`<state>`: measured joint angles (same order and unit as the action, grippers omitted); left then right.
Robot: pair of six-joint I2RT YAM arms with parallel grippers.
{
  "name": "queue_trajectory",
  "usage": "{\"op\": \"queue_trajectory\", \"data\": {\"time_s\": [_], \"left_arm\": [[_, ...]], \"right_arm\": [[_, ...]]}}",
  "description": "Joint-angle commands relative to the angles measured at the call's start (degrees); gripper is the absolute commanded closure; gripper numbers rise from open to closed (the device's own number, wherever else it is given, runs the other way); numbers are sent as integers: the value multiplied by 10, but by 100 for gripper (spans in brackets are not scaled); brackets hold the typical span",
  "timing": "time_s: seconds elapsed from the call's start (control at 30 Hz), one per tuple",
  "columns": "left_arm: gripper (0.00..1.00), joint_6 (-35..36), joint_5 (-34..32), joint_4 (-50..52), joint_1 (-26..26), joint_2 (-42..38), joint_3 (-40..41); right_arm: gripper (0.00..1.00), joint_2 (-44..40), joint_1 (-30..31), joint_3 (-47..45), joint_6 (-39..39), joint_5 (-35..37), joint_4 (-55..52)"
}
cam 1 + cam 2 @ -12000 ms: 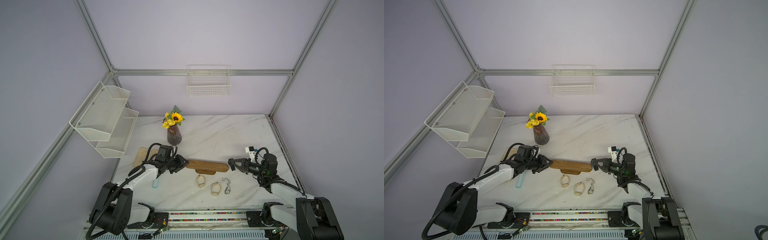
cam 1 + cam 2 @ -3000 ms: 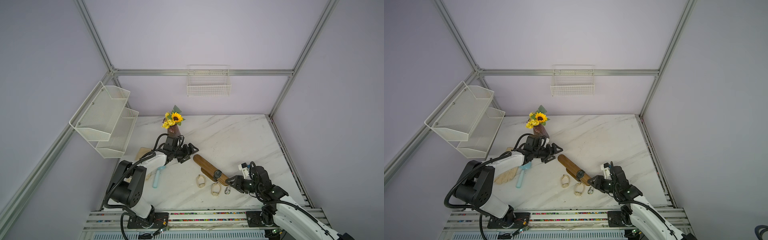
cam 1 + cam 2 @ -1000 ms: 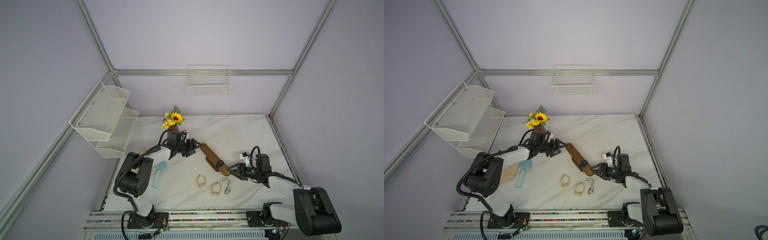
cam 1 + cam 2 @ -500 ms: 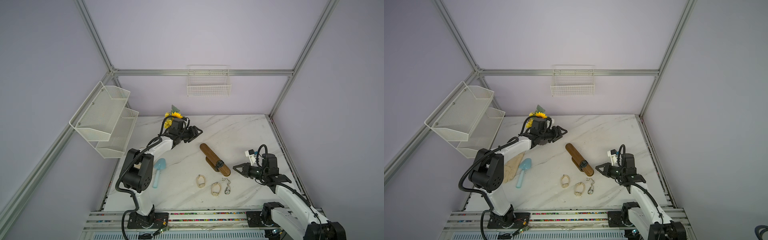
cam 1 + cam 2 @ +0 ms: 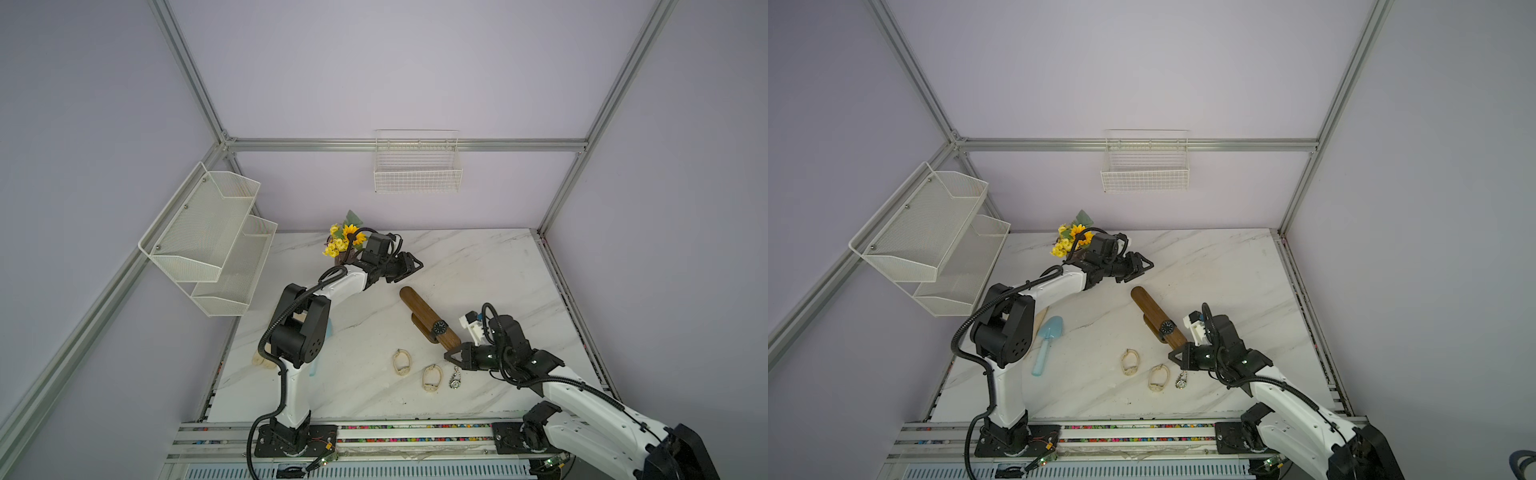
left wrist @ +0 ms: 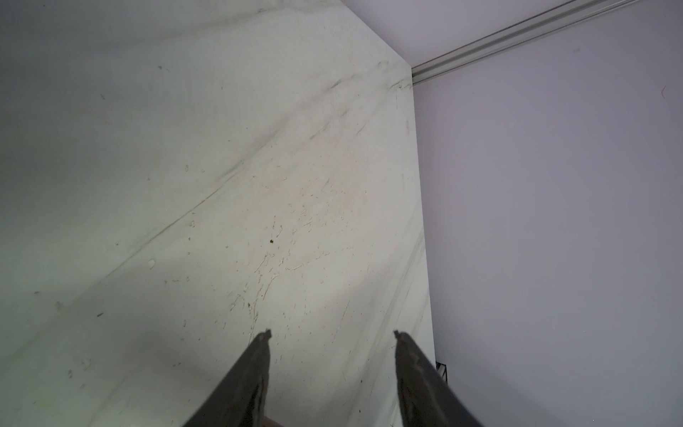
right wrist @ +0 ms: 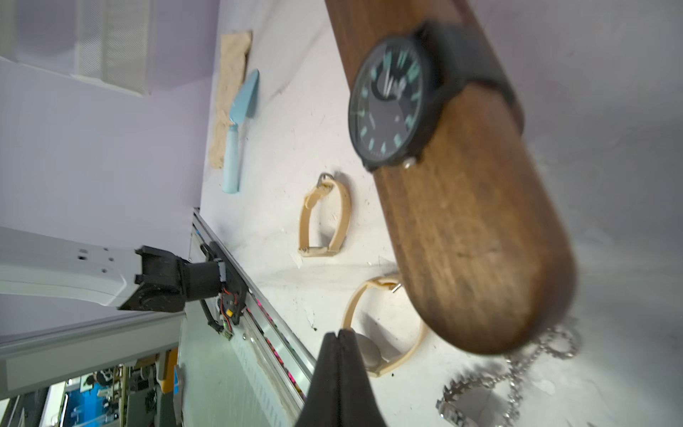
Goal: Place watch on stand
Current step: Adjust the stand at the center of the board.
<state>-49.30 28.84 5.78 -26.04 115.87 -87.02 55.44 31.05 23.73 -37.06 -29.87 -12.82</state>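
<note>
The stand (image 5: 415, 305) (image 5: 1144, 303) is a dark brown bar lying slantwise across the middle of the marble table. A black watch (image 5: 439, 327) (image 5: 1166, 327) is strapped round the bar near its front end, and its dial with teal marks shows in the upper middle of the right wrist view (image 7: 391, 107). My right gripper (image 5: 446, 356) (image 5: 1171, 356) (image 7: 338, 334) is shut and empty, its tip just off the bar's front end. My left gripper (image 5: 417, 264) (image 5: 1148, 262) (image 6: 332, 334) hangs open and empty beyond the bar's far end, over bare marble.
Two beige watches (image 5: 401, 363) (image 5: 430, 377) and a silver chain watch (image 5: 456, 380) lie in front of the stand, below my right gripper. A sunflower vase (image 5: 345, 243) stands behind my left wrist. A blue scoop (image 5: 1048, 345) lies at the left. Wire shelves (image 5: 212, 241) line the left wall.
My right gripper has shut and now sits at the bar's front end. My left gripper has left the bar's far end, drawn back toward the vase and opened wider.
</note>
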Motion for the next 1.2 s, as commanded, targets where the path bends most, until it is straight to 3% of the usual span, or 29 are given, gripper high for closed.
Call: {"op": "queue_trajectory", "data": {"time_s": [0.0, 0.47, 1.17], "left_arm": [[47, 25, -5, 12, -2, 15, -45], [48, 22, 8, 17, -6, 24, -26], [49, 21, -1, 18, -7, 16, -18]], "right_arm": [[100, 29, 29, 17, -22, 75, 39], [100, 67, 17, 38, -1, 132, 19], [100, 141, -122, 94, 100, 104, -31]]}}
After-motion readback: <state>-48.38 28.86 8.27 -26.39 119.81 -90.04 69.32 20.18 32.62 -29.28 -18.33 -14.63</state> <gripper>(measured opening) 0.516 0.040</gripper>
